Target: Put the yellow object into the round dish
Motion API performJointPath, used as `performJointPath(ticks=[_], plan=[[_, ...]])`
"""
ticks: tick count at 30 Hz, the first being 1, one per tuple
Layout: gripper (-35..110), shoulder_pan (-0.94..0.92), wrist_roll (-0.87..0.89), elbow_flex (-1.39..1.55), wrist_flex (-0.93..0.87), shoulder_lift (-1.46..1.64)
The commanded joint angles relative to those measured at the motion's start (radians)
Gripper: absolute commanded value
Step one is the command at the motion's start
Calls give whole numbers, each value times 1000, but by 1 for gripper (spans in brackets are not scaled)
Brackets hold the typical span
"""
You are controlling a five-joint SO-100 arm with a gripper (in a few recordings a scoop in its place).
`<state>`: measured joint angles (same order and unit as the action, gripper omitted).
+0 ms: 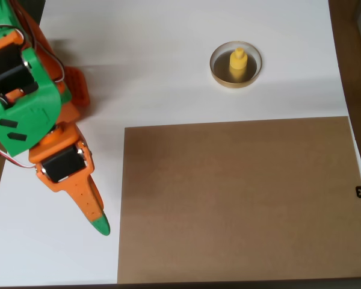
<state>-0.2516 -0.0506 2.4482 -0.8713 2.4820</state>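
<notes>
Sitting upright inside the round dish [236,64], knob upward: the yellow object [237,63], seen from overhead near the top of the white table [168,72], somewhat right of centre. Resting on the dark floor of the dish, close to the middle, with the tan rim showing all the way round it. No part hanging over the rim, no lean visible.

Judged from that alone, main step done: piece placed, released, standing on its own. Nothing touching it, nothing pinning it.

Well apart from the dish, at the left side of the overhead view: the orange-and-green arm [24,102], with the gripper [91,208] pointing down and to the right, green tip just beside the left edge of the brown board [240,198]. Only one long orange finger with a green tip plainly seen; second finger not made out, so gap between them impossible to read from this angle. Cannot tell whether spread or closed. Holding nothing yellow, at any rate, since the one yellow piece lies in the dish.

Left to do, by the look of things: little or nothing. Perhaps only parking the arm in a rest pose, if not already there. No other loose pieces visible on the white surface or on the brown board needing moving.

Small risk remaining: none obvious, with the arm so far from the dish.
</notes>
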Motion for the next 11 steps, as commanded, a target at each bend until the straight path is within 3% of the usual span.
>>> performJointPath(ticks=[1,11], plan=[[23,-18,0,9,6,34],[24,-23,2,127,9,170]])
